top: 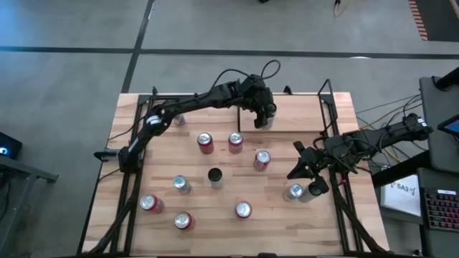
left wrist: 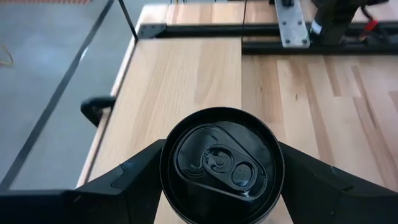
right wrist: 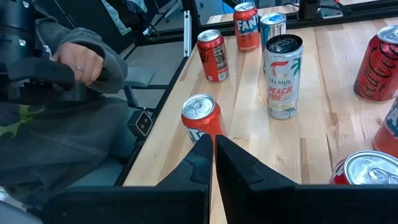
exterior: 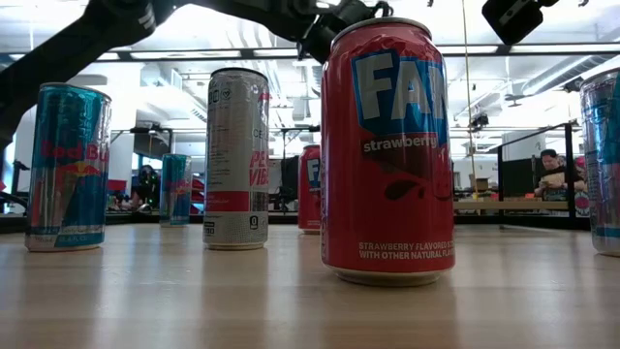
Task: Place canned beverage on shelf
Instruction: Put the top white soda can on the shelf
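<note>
- The left gripper point(left wrist: 217, 186) is out over the far middle of the surface point(top: 215, 215), its jaws pinching a black-topped can point(left wrist: 219, 163) from both sides, near the can's top. I'd say that grip keeps it upright for setting down.
- From above, that can point(top: 265, 119) sits under the left wrist, over the light-wood shelf point(top: 287, 118) at the back between thin black rods and posts. I cannot tell whether its base touches the board yet.
- In the left wrist view the pale board point(left wrist: 180, 81) lies beyond the can with a black rail point(left wrist: 249, 28) crossing at its far edge, so the can looks to be where the task wants it, or close.
- The right gripper point(right wrist: 212, 149) waits near the surface's right edge, jaws pressed together and holding nothing, well above the tabletop.
- Other cans stand scattered on the surface, presumably awaiting their turn.
- Writing I can read: "FAN… strawberry" and "STRAWBERRY FLAVORED" on the big red can point(exterior: 387, 155); "Red Bu…" on the blue can point(exterior: 68, 165); "CELSIUS PEACH VIBE" on the white can point(right wrist: 283, 74); Coca-Cola script on a red can point(right wrist: 378, 65).
- A seated person in a grey sleeve point(right wrist: 68, 118) is beside the surface.
</note>
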`<state>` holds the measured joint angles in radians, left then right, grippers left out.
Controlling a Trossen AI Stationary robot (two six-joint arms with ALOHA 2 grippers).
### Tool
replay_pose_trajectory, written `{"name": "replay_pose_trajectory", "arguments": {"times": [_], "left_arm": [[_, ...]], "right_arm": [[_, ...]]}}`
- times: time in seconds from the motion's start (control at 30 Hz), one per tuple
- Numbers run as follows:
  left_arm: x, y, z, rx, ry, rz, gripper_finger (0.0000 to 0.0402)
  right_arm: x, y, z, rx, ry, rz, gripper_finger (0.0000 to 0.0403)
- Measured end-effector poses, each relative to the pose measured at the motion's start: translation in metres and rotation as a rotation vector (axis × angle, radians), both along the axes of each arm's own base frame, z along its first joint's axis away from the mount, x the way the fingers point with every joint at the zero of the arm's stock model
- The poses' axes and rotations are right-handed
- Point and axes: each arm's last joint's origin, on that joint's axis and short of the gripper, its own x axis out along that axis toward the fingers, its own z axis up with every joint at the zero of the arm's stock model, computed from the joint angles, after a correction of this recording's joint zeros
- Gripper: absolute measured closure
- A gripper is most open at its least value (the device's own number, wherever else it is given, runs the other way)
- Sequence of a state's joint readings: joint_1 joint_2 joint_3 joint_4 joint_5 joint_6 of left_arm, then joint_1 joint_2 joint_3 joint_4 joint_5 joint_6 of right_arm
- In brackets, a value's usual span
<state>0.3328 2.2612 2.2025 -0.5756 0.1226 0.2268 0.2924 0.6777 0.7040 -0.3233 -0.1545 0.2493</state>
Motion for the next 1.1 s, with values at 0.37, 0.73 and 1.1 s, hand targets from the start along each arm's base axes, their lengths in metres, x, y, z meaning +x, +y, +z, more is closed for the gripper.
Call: {"name": "replay_pose_trajectory", "arguments": {"times": [0.37,0.73,1.1], "left_arm": [[0.002,0.002,0.002,0.01,-0.04,0.005,0.015],[-0.005,0.0,0.014,-0.002,-0.046,-0.015,0.015],[-0.024,-0.007,0.017,-0.002,-0.098,-0.004,0.015]], "right_arm": [[0.0,0.0,-0.001,-0.007,-0.001,0.003,0.0394],[0.0,0.0,-0.001,-0.013,-0.005,0.006,0.0394],[0.001,0.0,-0.003,-0.015,-0.008,0.007,0.0394]]}}
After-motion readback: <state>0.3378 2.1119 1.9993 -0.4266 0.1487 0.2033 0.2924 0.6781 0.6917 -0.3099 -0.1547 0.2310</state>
